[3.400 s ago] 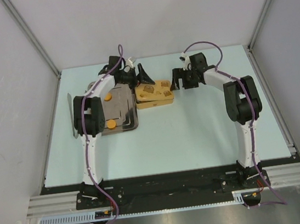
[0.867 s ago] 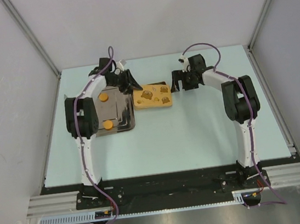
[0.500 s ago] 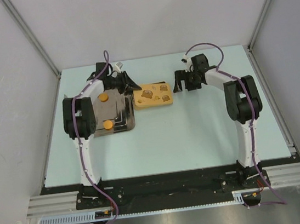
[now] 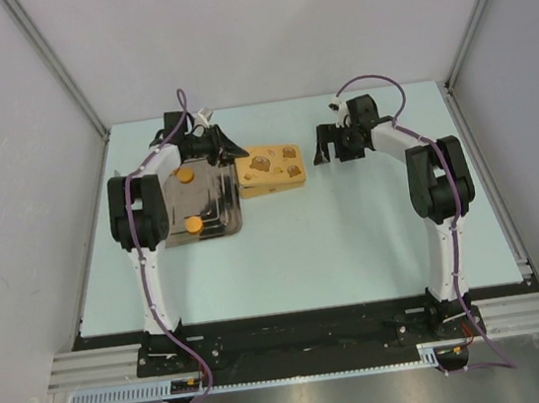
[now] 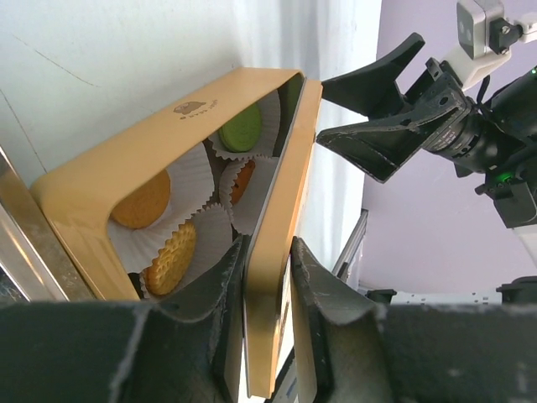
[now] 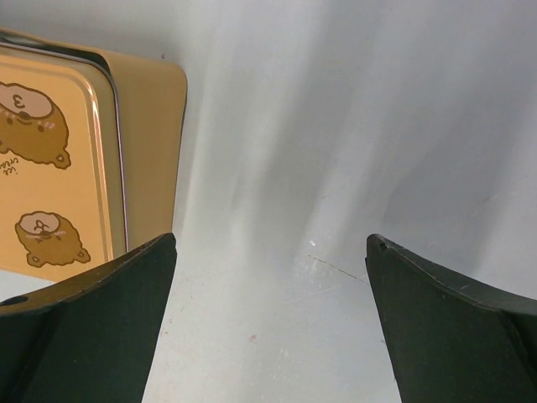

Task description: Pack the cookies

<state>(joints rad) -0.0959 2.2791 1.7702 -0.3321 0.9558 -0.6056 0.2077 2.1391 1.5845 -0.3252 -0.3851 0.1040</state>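
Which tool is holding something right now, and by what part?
The left tool pinches the yellow tin lid by its near edge, one finger on each side, with the cookies showing underneath. The right tool is open and holds nothing.

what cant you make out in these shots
Top view: what lies in the tin, covered by the lid; grip of the left gripper, too small.
Left wrist view: full count of cookies in the tin; the lid and left gripper block part.
Right wrist view: most of the lid, cut off by the left edge.
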